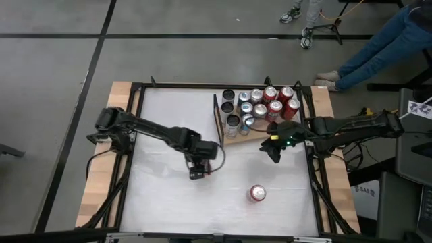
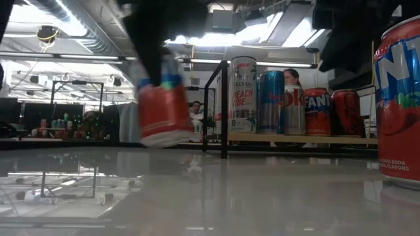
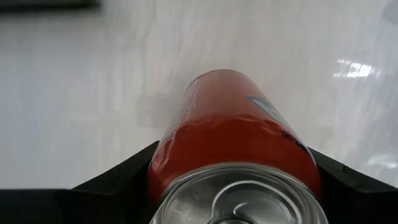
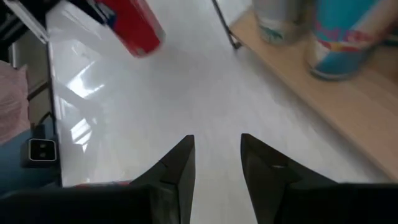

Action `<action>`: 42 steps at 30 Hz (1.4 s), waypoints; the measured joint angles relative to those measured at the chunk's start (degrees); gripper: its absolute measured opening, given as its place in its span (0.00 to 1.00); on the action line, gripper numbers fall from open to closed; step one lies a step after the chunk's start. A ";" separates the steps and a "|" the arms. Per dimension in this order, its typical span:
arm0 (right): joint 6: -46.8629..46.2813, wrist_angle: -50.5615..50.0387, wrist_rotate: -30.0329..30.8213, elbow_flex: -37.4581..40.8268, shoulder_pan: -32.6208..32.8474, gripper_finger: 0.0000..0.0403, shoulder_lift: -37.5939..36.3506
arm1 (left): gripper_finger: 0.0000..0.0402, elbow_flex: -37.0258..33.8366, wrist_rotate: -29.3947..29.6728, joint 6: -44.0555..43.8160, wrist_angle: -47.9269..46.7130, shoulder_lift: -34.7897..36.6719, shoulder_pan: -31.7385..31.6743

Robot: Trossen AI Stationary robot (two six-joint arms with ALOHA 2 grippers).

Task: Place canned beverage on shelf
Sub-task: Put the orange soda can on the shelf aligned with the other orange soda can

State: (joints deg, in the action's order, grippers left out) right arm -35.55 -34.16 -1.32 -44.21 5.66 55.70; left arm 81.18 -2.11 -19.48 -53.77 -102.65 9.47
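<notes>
The left pincer (image 1: 198, 169) holds a red can (image 3: 233, 134) lifted off the tabletop (image 1: 162, 196), its lettering too blurred to read. The shelf (image 1: 255, 138) stands off to its right, crowded with cans; one white can (image 2: 243, 95) reads "CELSIUS PEACH VIBE", a red one shows "FANTA" lettering. The right pincer (image 1: 276, 152), fingers (image 4: 177, 168) narrowly parted and empty, hovers just beside the shelf's near edge. Another red can (image 1: 257, 194) stands alone, between the pincers and nearer the front.

Many cans (image 1: 260, 108) stand on the shelf (image 1: 233, 140) at the table's (image 1: 162, 196) far side. One can (image 1: 257, 194) stands alone near the front.
</notes>
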 joint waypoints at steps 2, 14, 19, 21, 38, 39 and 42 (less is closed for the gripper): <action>-0.01 1.26 1.56 0.00 1.61 0.29 0.05 | 0.70 5.52 0.24 2.85 -2.13 -3.38 0.00; -0.12 1.58 11.97 0.00 8.81 0.29 0.05 | 0.70 26.59 1.13 10.13 -5.41 -17.04 -0.76; -0.11 1.59 13.90 0.00 10.22 0.29 0.07 | 0.70 27.37 1.38 9.98 -6.48 -18.25 -1.98; -0.11 1.65 14.34 0.00 10.23 0.29 0.07 | 0.70 27.05 1.51 9.71 -6.89 -18.25 -2.31; 0.05 5.17 14.80 -0.02 10.11 0.29 3.31 | 0.73 26.84 6.83 9.49 -12.37 -18.85 -1.79; 0.05 5.50 14.80 -0.02 10.11 0.29 3.67 | 0.74 26.79 6.93 9.51 -12.56 -18.93 -1.62; 0.07 5.93 14.80 -0.02 10.11 0.29 4.44 | 0.74 26.78 7.14 9.55 -12.43 -19.48 -1.49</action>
State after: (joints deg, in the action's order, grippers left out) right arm -35.48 -28.23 13.48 -44.23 15.77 60.14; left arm 107.96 5.04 -9.93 -66.20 -122.13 7.99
